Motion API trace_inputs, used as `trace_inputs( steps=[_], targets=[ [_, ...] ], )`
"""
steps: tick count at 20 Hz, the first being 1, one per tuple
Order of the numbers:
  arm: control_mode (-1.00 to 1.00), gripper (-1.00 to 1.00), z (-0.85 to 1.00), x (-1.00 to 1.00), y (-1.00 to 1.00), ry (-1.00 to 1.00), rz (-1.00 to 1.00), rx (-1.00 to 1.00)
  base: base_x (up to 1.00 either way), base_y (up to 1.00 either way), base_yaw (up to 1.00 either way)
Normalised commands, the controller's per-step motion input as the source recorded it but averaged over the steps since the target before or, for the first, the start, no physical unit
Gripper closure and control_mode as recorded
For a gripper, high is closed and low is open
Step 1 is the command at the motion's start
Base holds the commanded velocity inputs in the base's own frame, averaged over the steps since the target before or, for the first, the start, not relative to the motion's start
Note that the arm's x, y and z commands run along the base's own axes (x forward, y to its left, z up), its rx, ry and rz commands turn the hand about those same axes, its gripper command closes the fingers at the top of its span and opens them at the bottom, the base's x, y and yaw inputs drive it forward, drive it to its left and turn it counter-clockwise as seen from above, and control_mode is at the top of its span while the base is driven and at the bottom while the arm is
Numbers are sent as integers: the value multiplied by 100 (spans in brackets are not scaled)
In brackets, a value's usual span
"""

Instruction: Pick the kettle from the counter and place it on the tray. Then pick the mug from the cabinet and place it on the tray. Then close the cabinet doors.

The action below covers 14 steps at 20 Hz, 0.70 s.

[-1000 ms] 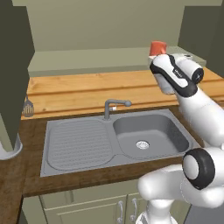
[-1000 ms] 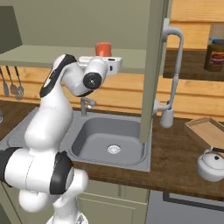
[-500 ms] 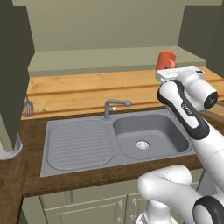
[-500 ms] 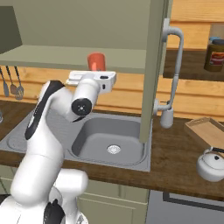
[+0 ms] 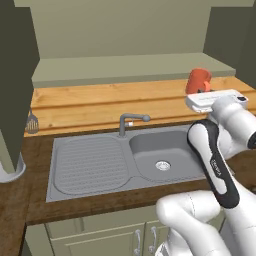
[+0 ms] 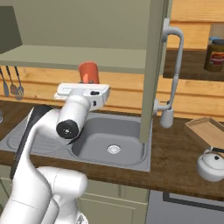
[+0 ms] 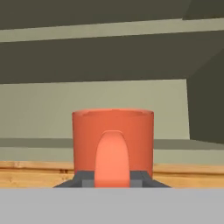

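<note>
Lowered since a second ago, the two-finger gripper (image 7: 113, 178) pinches the plain orange-red cylindrical mug (image 5: 198, 81) by its handle, now at right of frame. Fingertips sit mostly cut off at the hand view's bottom. Far right, the squat silver-grey metal kettle (image 6: 211, 165) stands just below the light-wood tray (image 6: 206, 131), both cropped by the frame edge.
</note>
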Motion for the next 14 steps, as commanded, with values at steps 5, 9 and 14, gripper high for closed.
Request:
trace_inputs(
  steps=[5, 9, 14],
  targets=[
    [-100, 100, 0, -70, 1, -1, 0, 0, 0, 0, 0],
    [-100, 100, 0, -76, 0, 0, 0, 0, 0, 0, 0],
    [-100, 100, 0, -64, 1, 0, 0, 0, 0, 0, 0]
  ],
)
